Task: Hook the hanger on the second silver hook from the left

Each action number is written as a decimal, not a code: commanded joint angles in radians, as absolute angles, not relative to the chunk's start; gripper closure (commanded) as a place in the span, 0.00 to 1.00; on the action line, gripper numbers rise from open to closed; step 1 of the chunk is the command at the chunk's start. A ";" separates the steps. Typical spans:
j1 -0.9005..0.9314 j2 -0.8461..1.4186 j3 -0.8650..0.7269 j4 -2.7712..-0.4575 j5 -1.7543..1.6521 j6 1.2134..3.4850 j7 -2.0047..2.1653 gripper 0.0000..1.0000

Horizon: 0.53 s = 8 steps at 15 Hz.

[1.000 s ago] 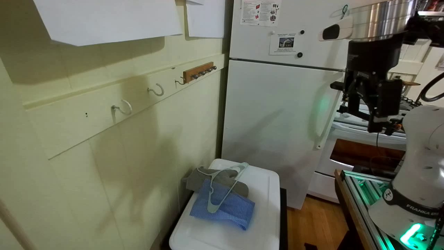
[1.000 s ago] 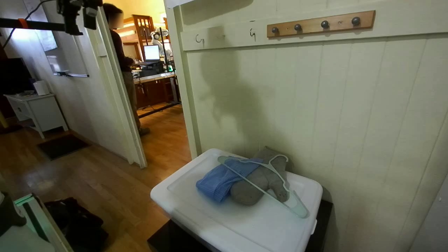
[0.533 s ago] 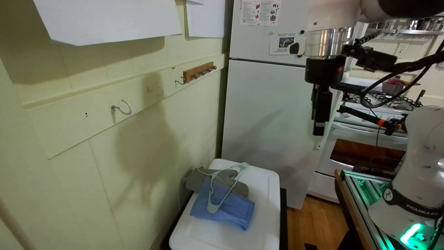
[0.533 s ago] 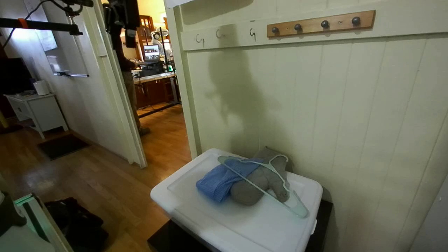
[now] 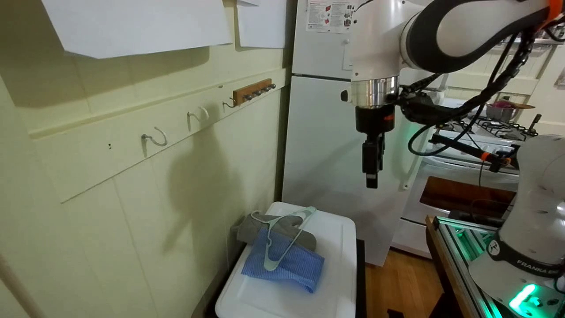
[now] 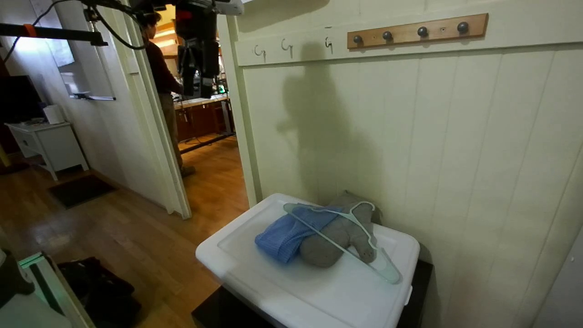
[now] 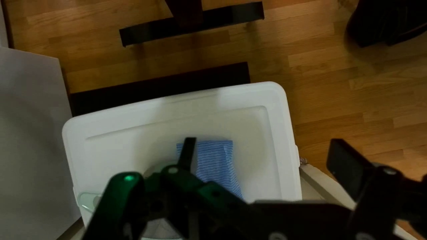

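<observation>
The pale grey-green hanger [image 5: 270,263] lies flat on the blue cloth [image 5: 304,267] and a grey soft item [image 5: 305,240], on a white bin lid [image 5: 337,274]. In an exterior view the hanger's [image 6: 388,271] small hook lies toward the wall. In the wrist view one hanger end [image 7: 88,201] shows at lower left; the rest is mostly hidden. The second silver hook from the left [image 6: 290,47] is bare on the wall rail; it also shows in an exterior view [image 5: 205,115]. My gripper [image 7: 263,141] is open and empty, pointing down, well above the lid [image 7: 166,133].
Another silver hook [image 6: 263,53] is to its left, a darker hook [image 6: 329,43] to its right. A wooden peg rack [image 6: 419,32] is further right. The fridge [image 5: 340,145] stands behind the bin. White paper [image 5: 145,26] juts out above the hooks. A person stands in the doorway [image 6: 159,64].
The arm has swung toward the bin: leftward in an exterior view, rightward and down in an exterior view. The gripper has turned, showing edge-on. The hanger, cloth and bin have not moved.
</observation>
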State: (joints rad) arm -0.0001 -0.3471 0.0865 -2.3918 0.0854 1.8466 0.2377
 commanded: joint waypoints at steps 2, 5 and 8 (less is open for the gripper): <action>0.006 -0.335 0.078 -2.389 0.084 1.848 0.238 0.00; 0.006 -0.336 0.079 -2.387 0.085 1.848 0.238 0.00; 0.000 -0.361 0.103 -2.414 0.050 1.908 0.308 0.00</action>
State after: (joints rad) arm 0.0004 -0.3385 0.0849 -2.3877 0.0848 1.8509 0.2378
